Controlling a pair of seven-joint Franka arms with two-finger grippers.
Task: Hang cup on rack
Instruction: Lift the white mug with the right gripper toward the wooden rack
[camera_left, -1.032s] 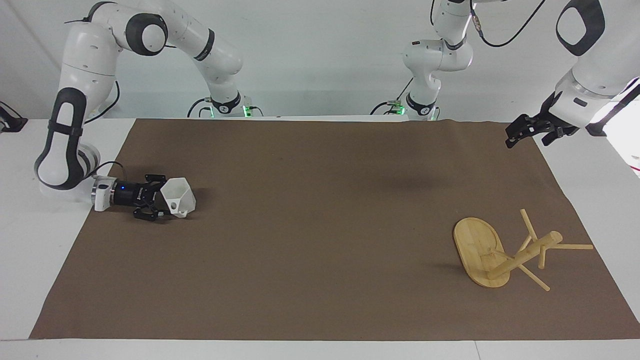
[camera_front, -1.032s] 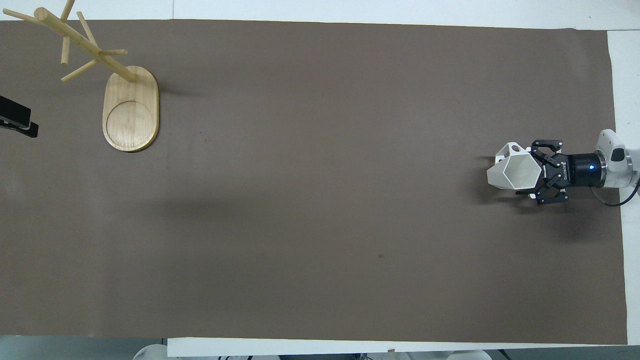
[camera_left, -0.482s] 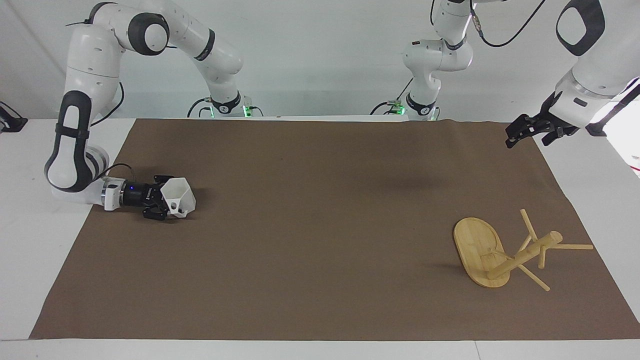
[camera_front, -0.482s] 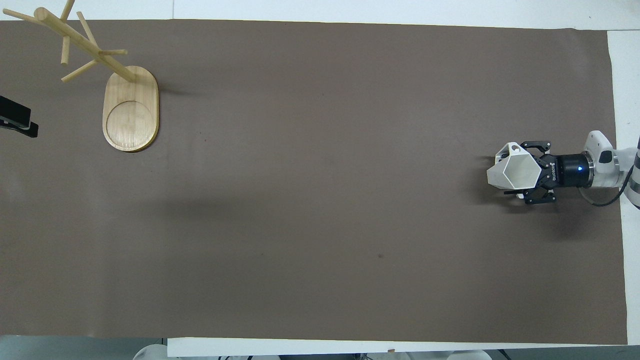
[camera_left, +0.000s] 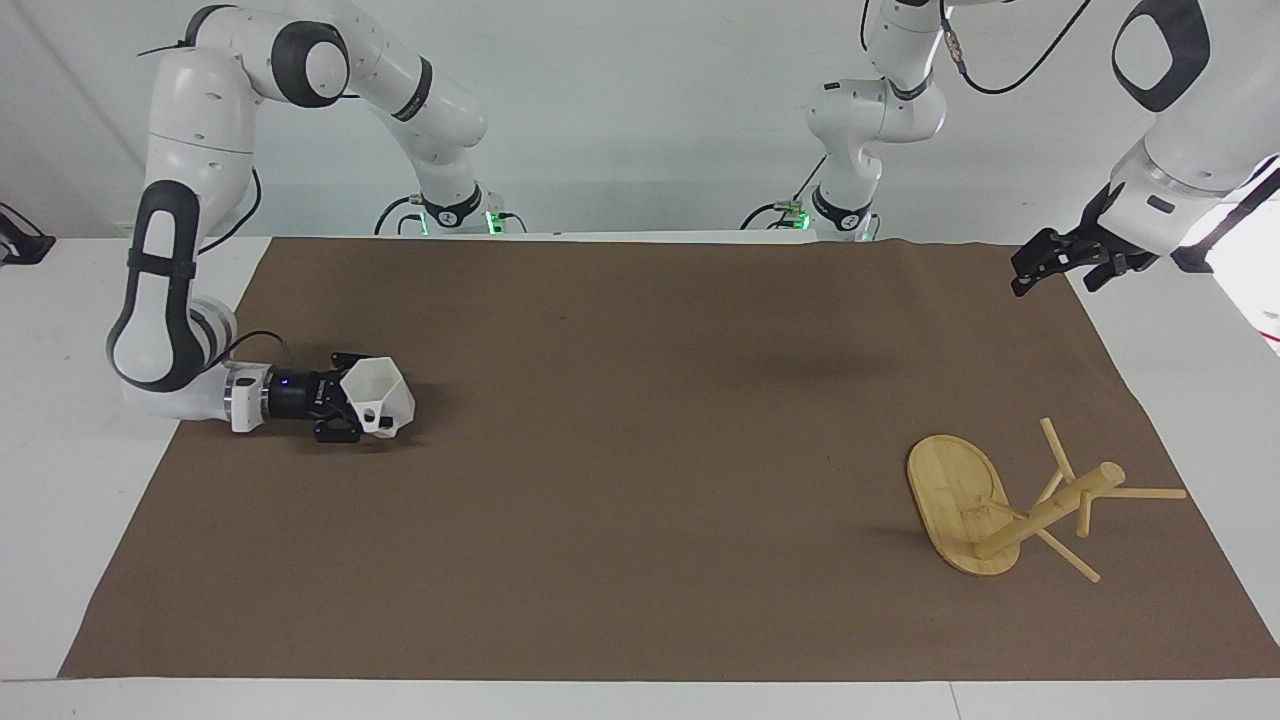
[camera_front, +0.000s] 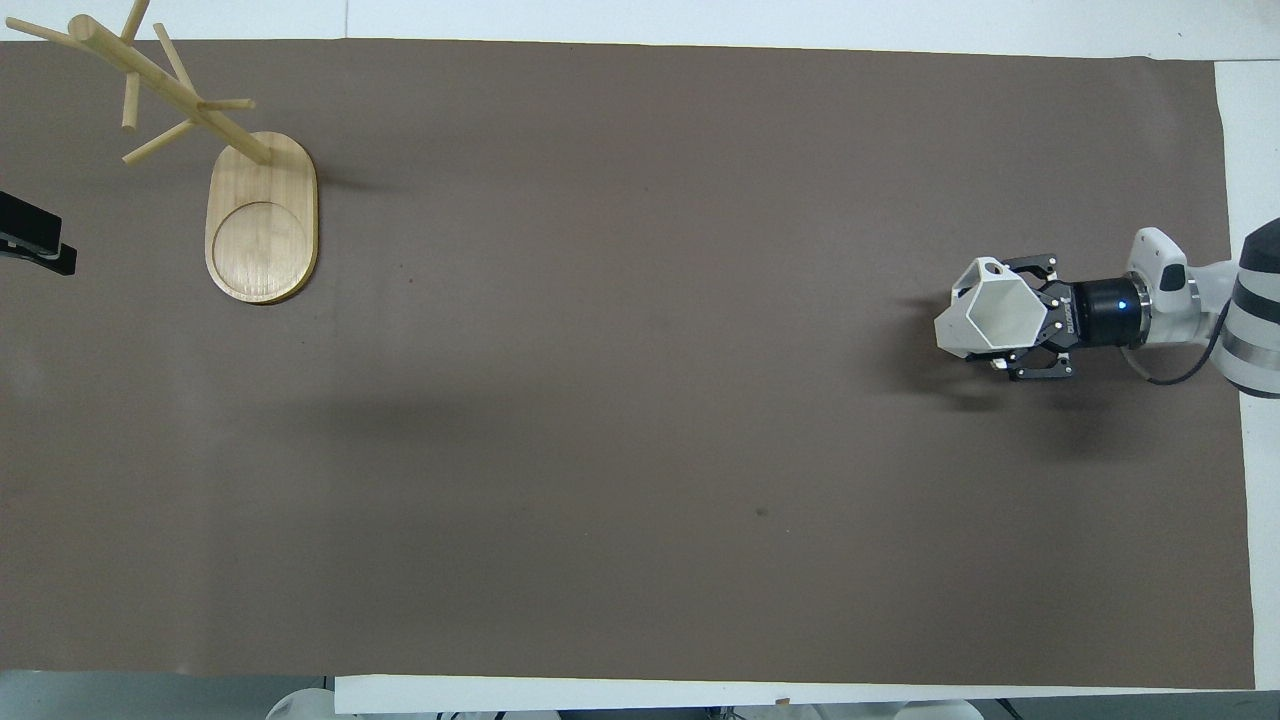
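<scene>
Your right gripper (camera_left: 352, 407) lies level, low over the brown mat (camera_left: 640, 450), near the edge of the worktop at the right arm's end and about midway between the robots' edge and the edge away from them. Its fingers are closed on the cup (camera_left: 378, 397) – one finger shows at each side of the cup in the overhead view, clamped against it. The cup is white and faceted, with its hexagonal mouth tipped upward and its angular handle (camera_front: 988, 267) on the side away from the robots. A shadow falls on the mat under the cup; you cannot tell from either view whether its base touches the mat.

The rack (camera_left: 1010, 510) stands upright on its oval base toward the corner at the left arm's end, away from the robots, well apart from the cup. Its post rises from the end of the base farthest from the robots, and thin pegs stick out of the post near its top; all of them are bare.

Your left gripper (camera_left: 1040, 262) waits in the air over the mat's edge at the left arm's end, near the robots' corner – its fingers are parted
</scene>
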